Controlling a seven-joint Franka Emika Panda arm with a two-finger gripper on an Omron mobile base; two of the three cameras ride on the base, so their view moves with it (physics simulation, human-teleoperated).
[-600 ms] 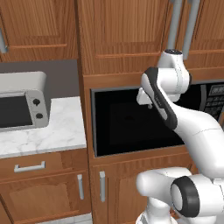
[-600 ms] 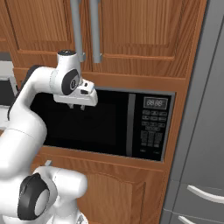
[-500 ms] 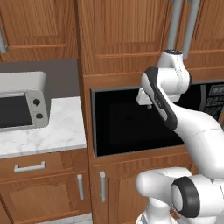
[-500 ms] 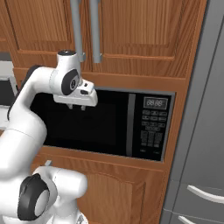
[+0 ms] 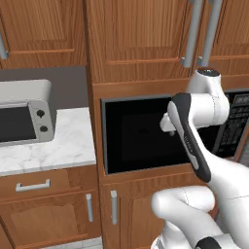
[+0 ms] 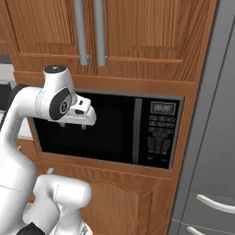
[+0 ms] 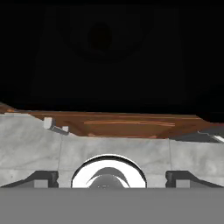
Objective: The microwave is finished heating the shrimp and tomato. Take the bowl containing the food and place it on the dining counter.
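Closed black-glass-fronted microwave [image 6: 108, 131] set in brown wood cabinets [image 6: 137, 32]; two-finger gripper [image 6: 71, 125] before its door, fingers spread. Silver toaster oven [image 5: 24, 114] stands on marble countertop [image 5: 58, 146].

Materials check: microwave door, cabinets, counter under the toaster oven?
Microwave door: looks like glossy black glass, dark and faintly see-through. Cabinets: brown wood, grain and raised panels visible, with grey bar handles, probably metal. Counter: white-grey veined slab, marble look. All rendered, so appearance only.

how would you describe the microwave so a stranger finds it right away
Look at the tall wood cabinet wall beside the grey fridge. Built into it is the microwave, wide and black-fronted, door closed, button panel at right. The silver toaster oven on the marble counter is smaller.
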